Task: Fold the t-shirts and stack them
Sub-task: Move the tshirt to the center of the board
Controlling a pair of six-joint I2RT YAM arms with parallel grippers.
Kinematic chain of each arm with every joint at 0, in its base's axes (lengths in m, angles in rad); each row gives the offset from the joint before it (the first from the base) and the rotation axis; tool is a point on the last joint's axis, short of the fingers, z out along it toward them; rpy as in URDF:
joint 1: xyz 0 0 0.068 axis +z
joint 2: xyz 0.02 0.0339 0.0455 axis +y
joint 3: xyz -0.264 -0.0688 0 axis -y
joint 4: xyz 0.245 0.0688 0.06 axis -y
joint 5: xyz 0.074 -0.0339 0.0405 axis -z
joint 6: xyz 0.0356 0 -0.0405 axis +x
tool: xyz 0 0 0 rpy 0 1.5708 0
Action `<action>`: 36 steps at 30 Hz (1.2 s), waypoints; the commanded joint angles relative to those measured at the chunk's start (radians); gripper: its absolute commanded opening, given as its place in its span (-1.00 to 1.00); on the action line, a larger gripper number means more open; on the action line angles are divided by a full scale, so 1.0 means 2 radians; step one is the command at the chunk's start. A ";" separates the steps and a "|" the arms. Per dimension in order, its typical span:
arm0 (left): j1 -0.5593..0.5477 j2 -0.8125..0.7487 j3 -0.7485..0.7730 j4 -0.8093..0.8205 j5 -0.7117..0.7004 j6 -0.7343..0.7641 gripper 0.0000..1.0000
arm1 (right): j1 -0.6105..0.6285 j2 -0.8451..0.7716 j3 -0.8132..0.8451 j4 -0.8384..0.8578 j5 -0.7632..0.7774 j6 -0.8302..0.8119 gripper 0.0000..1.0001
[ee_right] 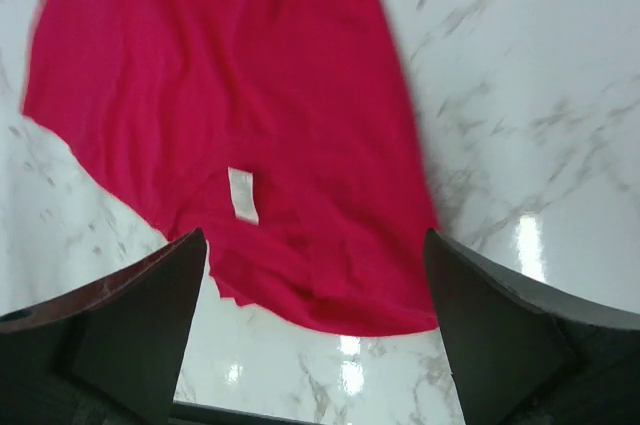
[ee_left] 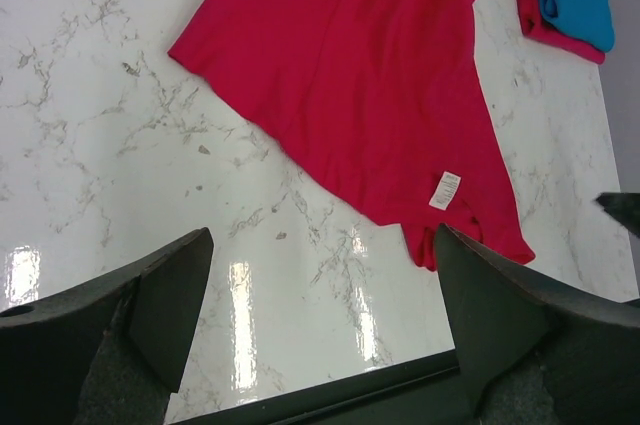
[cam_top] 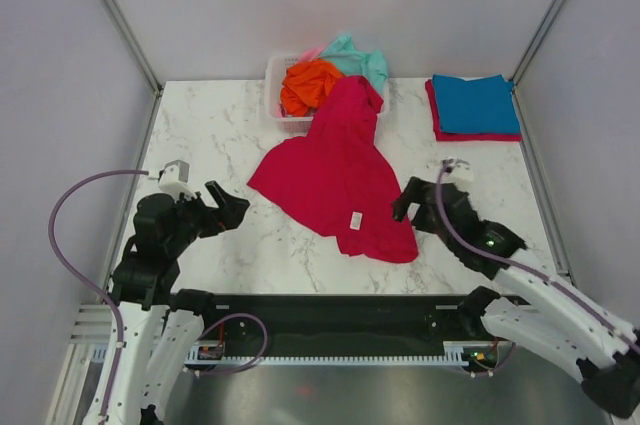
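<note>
crimson t-shirt [cam_top: 335, 170] lies spread on table [cam_top: 210, 125], long axis running from basket [cam_top: 275, 95] toward near-right, near end just left of right gripper [cam_top: 404, 203], jaws wide and empty; left gripper [cam_top: 232, 205], also wide open, sits farther off

The red shirt [cam_top: 335, 170] lies unfolded and rumpled across the middle of the tabletop [cam_top: 210, 125]. It slants from the basket [cam_top: 272, 95], whose front rim its narrow far end overlaps, down to a bunched near end. A small white label [cam_top: 356, 221] shows close to that near end. The orange shirt [cam_top: 308, 85] sits crumpled in the basket, with the mint-teal shirt [cam_top: 358, 57] heaped behind it and a sliver of pink shirt [cam_top: 311, 52] beside them. At the far right corner the blue shirt [cam_top: 472, 103] lies folded flat on a folded crimson shirt [cam_top: 480, 134].
</note>
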 commanded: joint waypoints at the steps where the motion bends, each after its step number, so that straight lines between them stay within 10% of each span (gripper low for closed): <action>1: 0.005 -0.004 0.001 0.008 0.005 0.003 0.98 | 0.106 0.142 -0.019 0.091 -0.031 0.066 0.95; 5: 0.008 -0.016 0.003 0.004 -0.002 0.003 0.98 | 0.225 0.333 0.153 0.091 0.001 0.025 0.96; 19: 0.015 -0.056 0.015 -0.014 -0.039 -0.007 0.98 | 0.215 0.932 0.906 -0.004 -0.016 -0.167 0.96; 32: 0.018 -0.065 0.014 -0.012 -0.027 -0.007 0.98 | 0.185 1.012 0.903 -0.010 0.001 -0.150 0.72; 36: 0.019 -0.067 0.013 -0.012 -0.026 -0.006 0.97 | 0.199 1.033 0.901 -0.047 0.009 -0.143 -0.04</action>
